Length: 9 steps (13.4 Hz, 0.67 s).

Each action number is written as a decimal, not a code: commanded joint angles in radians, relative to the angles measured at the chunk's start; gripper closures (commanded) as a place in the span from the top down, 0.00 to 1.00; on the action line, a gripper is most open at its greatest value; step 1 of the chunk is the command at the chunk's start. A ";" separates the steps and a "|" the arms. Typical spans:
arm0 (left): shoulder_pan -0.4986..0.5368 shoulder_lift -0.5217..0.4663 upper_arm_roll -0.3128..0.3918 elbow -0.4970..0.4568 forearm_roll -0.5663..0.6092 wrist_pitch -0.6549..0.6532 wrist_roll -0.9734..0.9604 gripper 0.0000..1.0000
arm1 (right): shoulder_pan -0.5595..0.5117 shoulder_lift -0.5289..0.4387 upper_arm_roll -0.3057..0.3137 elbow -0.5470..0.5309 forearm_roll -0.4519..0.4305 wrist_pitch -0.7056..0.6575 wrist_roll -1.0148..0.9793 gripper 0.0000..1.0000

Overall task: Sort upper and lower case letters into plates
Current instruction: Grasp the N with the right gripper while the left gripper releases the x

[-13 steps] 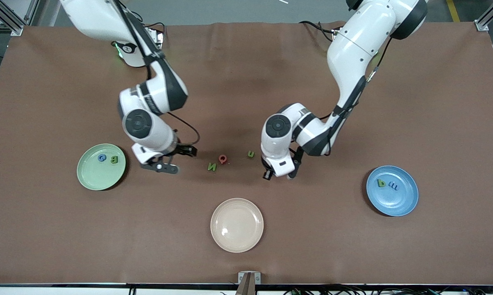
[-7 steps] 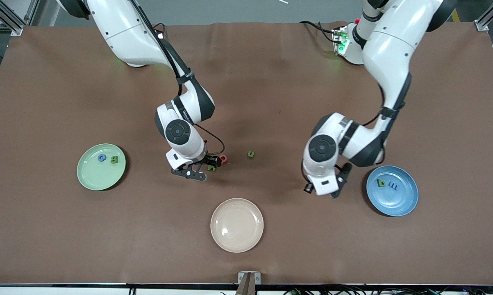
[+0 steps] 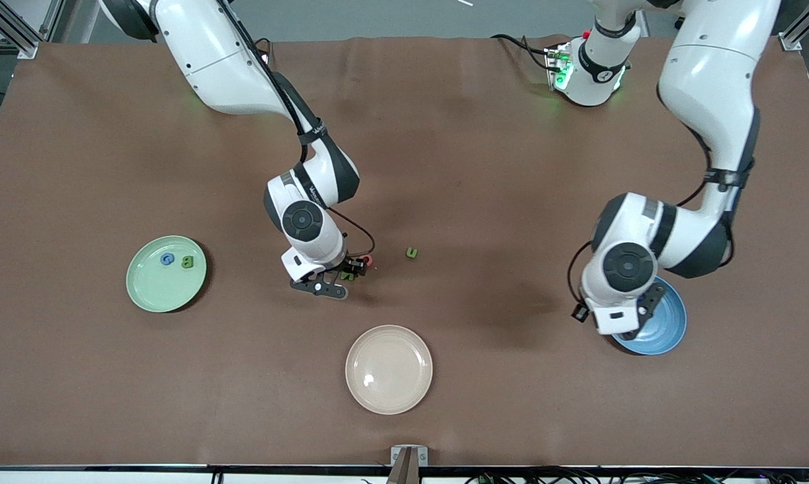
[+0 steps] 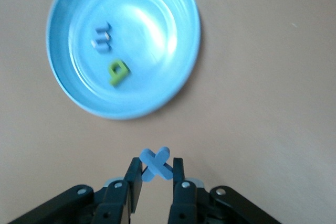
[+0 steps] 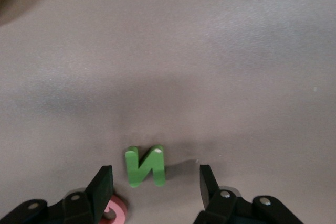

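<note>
My left gripper [image 4: 156, 162] is shut on the blue x [image 4: 156, 163], holding it in the air by the rim of the blue plate [image 4: 157, 30]. A blue m [image 4: 101, 36] and a green p [image 4: 118, 72] lie in that plate. My right gripper [image 5: 156, 170] is open and low at the table's middle. One of its fingers stands on each side of the green N [image 5: 145, 166], touching nothing. The pink-red Q [image 5: 114, 214] lies against one finger. The green u [image 3: 411, 253] lies alone nearby. The mint plate [image 3: 145, 289] holds the blue G [image 3: 167, 259] and green B [image 3: 187, 262].
A cream-beige plate [image 3: 389, 369] with nothing in it sits nearer the front camera than the loose letters. In the front view the left arm's wrist covers most of the blue plate [image 3: 670, 329]. Brown cloth covers the whole table.
The left arm has carried the x from the table's middle to the blue plate. The right arm has shifted a little and come down to the N, and its fingers have narrowed.
</note>
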 commanded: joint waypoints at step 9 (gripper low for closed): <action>0.231 0.011 -0.016 -0.155 0.012 0.252 0.320 0.22 | 0.014 0.041 -0.016 0.049 -0.002 -0.002 -0.003 0.54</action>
